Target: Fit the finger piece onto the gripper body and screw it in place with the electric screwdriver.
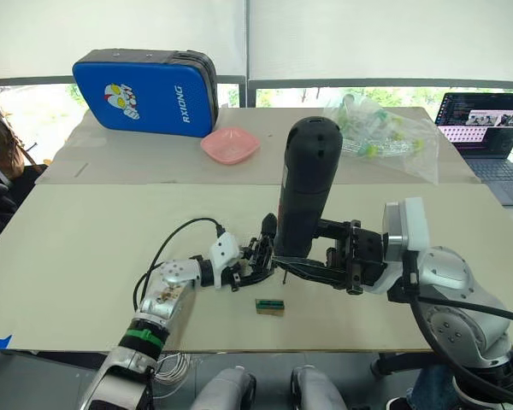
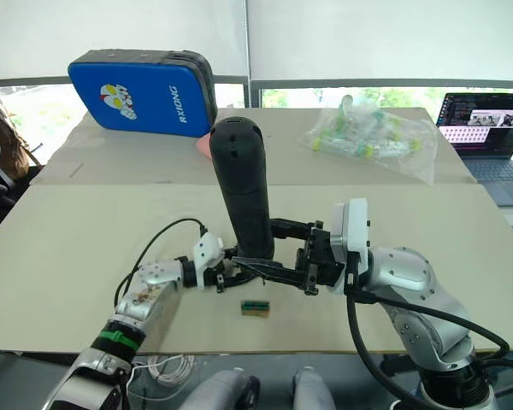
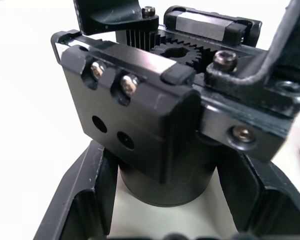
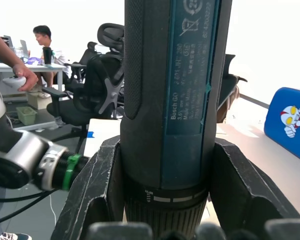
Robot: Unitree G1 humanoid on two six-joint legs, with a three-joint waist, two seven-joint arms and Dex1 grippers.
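While clamped upright in the right gripper (image 1: pixel 312 266) near the table's (image 1: pixel 85 239) front edge, electric screwdriver (image 1: pixel 308 192) held clear of gripper body (image 3: pixel 155 125), itself pinched in left gripper (image 1: pixel 248 269). Not screwing now; finger piece indistinguishable.

A broad pale table (image 1: pixel 85 248) carries everything. At its far left a blue zipped case (image 1: pixel 145 92) with a cartoon figure stands on its long edge. Just right of it lies a shallow pink dish (image 1: pixel 230 145). Further right, at the far side, sits a clear plastic bag (image 1: pixel 385 137) of small parts. A laptop (image 1: pixel 487 132) rests at the far right edge. Near the front edge, about midway across, lies a tiny green-topped brown block (image 1: pixel 269 306).
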